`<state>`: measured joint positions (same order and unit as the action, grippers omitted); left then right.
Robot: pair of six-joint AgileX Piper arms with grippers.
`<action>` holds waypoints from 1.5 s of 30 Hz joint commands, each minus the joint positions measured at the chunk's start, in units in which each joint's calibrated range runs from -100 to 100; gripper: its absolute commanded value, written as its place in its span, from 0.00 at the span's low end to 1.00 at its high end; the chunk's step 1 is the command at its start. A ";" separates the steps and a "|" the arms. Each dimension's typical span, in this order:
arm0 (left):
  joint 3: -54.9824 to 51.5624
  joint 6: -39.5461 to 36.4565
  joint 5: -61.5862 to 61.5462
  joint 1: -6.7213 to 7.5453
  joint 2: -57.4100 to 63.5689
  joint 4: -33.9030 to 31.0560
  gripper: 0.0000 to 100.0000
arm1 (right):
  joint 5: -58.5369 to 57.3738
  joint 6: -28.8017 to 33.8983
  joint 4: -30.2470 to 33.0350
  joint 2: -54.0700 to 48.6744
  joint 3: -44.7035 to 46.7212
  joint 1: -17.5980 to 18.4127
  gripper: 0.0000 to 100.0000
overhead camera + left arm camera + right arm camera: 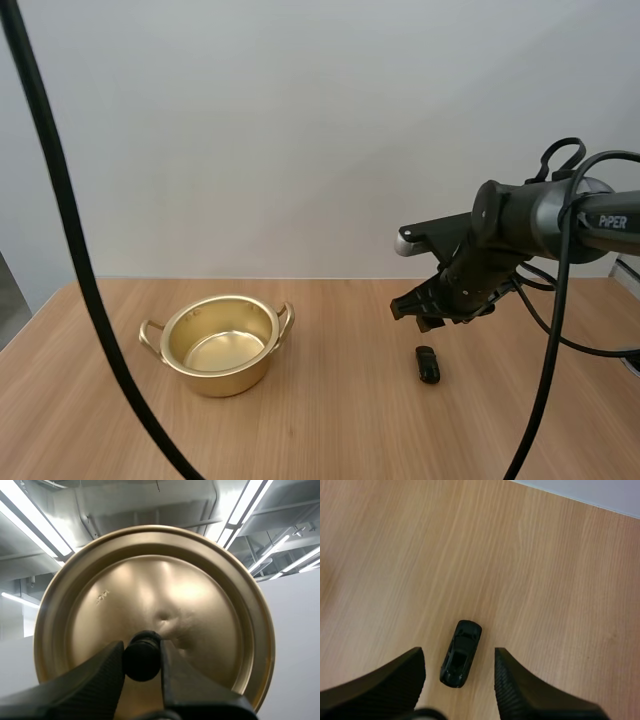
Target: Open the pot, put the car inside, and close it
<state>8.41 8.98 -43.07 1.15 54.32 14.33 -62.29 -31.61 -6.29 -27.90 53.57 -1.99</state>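
The gold pot [222, 345] stands uncovered on the table, left of centre, with nothing inside. Its gold lid [155, 610] is held up in the air, my left gripper [142, 655] shut on the lid's black knob [142, 656]. A small black toy car [428, 364] lies on the wood right of centre. My right gripper [425, 308] hovers open just above and behind the car. In the right wrist view the car [461, 653] lies on the table between the spread fingers [520, 685], below them and untouched.
The wooden table [330, 420] has free room between the pot and the car and along its front. A plain white wall rises behind the table's far edge.
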 commanded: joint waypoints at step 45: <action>0.06 0.74 1.35 -0.05 -0.37 -0.38 0.00 | 8.01 -2.26 -0.95 18.15 -0.18 -0.05 0.41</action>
<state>8.41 9.67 -41.87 1.15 53.98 13.93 -54.36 -33.86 -7.25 -9.77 53.43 -1.99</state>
